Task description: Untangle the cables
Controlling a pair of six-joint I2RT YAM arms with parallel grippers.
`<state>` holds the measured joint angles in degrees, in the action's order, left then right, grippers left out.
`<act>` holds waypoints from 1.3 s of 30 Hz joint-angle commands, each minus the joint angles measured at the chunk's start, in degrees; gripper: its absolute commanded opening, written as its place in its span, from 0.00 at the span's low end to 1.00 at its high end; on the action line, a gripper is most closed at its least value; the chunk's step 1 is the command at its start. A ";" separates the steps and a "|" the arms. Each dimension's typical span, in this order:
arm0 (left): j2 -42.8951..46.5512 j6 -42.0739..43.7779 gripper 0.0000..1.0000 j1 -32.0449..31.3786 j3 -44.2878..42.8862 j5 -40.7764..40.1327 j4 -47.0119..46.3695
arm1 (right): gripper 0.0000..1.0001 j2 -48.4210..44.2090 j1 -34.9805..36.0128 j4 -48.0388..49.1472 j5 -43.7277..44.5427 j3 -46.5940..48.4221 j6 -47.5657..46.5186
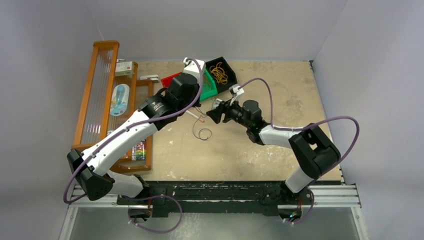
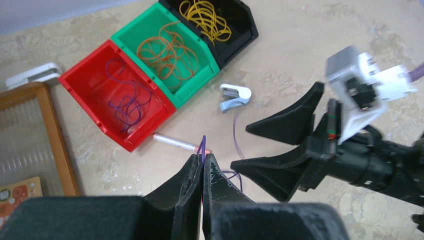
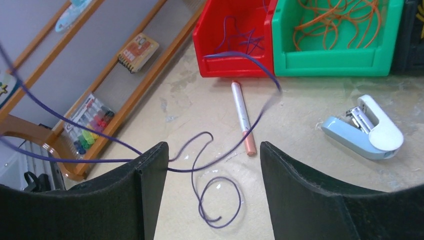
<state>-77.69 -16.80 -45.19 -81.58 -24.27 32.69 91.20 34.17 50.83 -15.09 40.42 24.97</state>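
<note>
purple cable (image 2: 203,145) up off the table (image 3: 300,100), out in front of the red bin (image 3: 220,67); upper end pinched in left gripper (image 2: 203,162), jaws fully closed on it; rest hanging down to a loose coil lying further out from the red bin than the marker pen (image 3: 242,120); right gripper (image 3: 213,147) spread wide, holding nothing, one strand crossing the gap between its fingers.

likely step: second hold lower on the same strand. for a clean one:
- close on that single strand only, not where two runs cross
- hold the left pinch firm, draw the right away slow and level
- watch the coil; stop if it cinches into a knot instead of opening
- stay clear of the pen
- probable drop: red bin, same purple wire already inside; can't confirm
</note>
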 commanded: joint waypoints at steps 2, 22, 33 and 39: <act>2.10 3.62 0.00 -0.33 -5.77 -1.60 -2.42 | 0.70 3.59 -0.16 1.73 -3.10 3.27 2.08; -1.96 7.44 0.00 -0.29 -21.52 -5.93 -2.70 | 0.70 0.31 -0.16 8.92 -1.65 -4.62 -3.51; -3.80 7.13 0.00 -0.32 -23.36 -4.83 -2.78 | 0.70 10.01 -0.10 18.04 -9.72 1.86 2.60; -3.88 7.21 0.00 -0.25 -23.33 -5.11 -2.65 | 0.63 15.83 -0.15 16.11 -11.77 6.34 5.30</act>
<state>-82.08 -10.66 -45.19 -102.43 -29.15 31.92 105.19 34.06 64.31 -24.10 43.00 27.86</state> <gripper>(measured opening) 0.011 0.660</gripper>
